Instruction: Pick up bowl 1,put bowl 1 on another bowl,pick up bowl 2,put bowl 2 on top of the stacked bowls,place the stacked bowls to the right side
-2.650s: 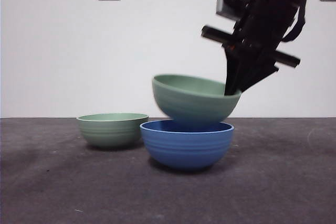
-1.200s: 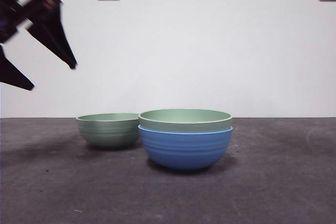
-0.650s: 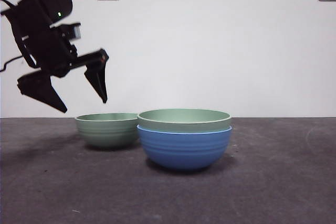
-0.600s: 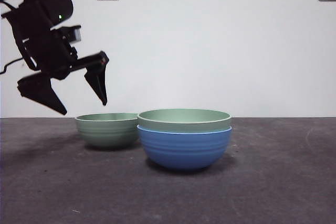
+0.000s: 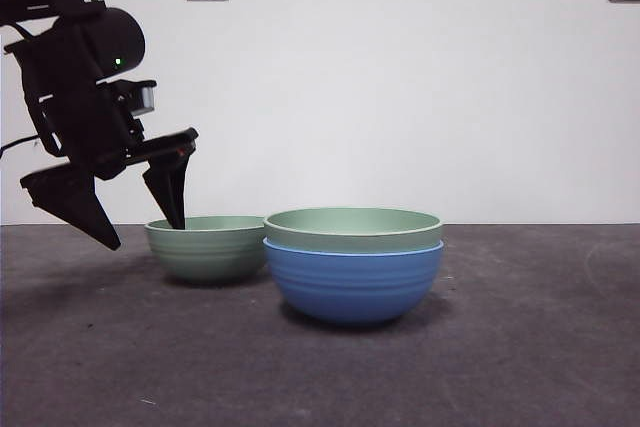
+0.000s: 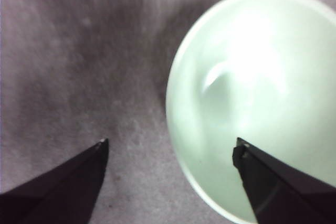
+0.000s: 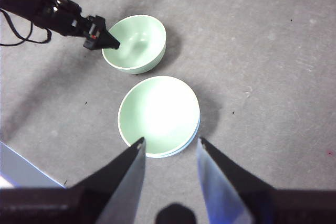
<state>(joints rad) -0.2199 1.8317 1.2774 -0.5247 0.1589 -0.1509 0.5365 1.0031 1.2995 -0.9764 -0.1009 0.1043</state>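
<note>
Green bowl 2 upright, left gripper astride its rim

1. The blue bowl sits upright on the table, ridged outside, thin pale rim
2. A pale green bowl is nested inside it, rim just above the blue one's
3. The second pale green bowl stands upright just beside the pair, apart from them

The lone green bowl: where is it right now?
In the front view the lone green bowl stands on the table left of the blue bowl, close beside it, with the open left gripper straddling its left rim.
</note>
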